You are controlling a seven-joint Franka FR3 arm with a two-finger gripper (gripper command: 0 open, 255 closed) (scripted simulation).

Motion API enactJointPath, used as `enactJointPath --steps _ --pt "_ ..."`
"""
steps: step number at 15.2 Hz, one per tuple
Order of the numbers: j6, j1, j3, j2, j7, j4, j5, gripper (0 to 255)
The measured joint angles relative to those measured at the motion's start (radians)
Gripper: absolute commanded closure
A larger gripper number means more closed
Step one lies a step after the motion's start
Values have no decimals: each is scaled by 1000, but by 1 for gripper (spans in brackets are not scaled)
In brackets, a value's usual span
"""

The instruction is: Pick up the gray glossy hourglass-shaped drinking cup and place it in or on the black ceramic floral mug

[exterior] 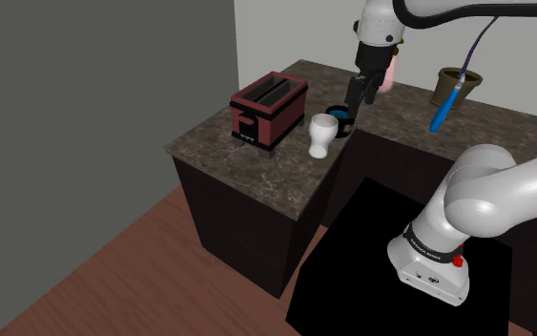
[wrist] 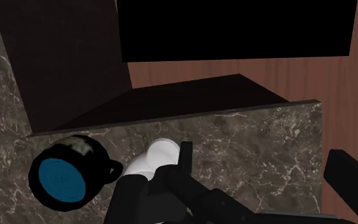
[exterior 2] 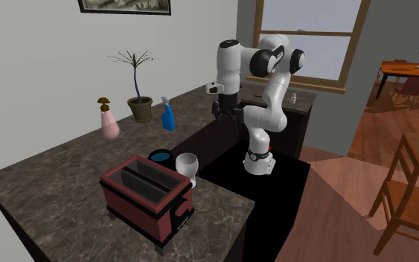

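Near the countertop (exterior: 257,172) edge, the wide-open, off-centre black gripper (wrist: 260,156) could topple the white glossy hourglass cup (wrist: 160,153) into the blue-lined black mug (wrist: 66,178).

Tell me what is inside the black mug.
The black mug is blue inside with nothing in it; the wrist view looks almost straight down to its bottom. The white cup stands outside, beside it. Part of the mug's inner wall is covered by its rim.

Cup (exterior: 320,135) beside mug (exterior: 340,118), perhaps touching; toaster (exterior: 268,112) at shoulder view's left, on counter (exterior: 257,170).
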Motion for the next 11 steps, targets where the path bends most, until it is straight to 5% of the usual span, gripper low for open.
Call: enactJointPath --steps 11 --pt "321 -13 -104 248 -102 -34 -20 0"
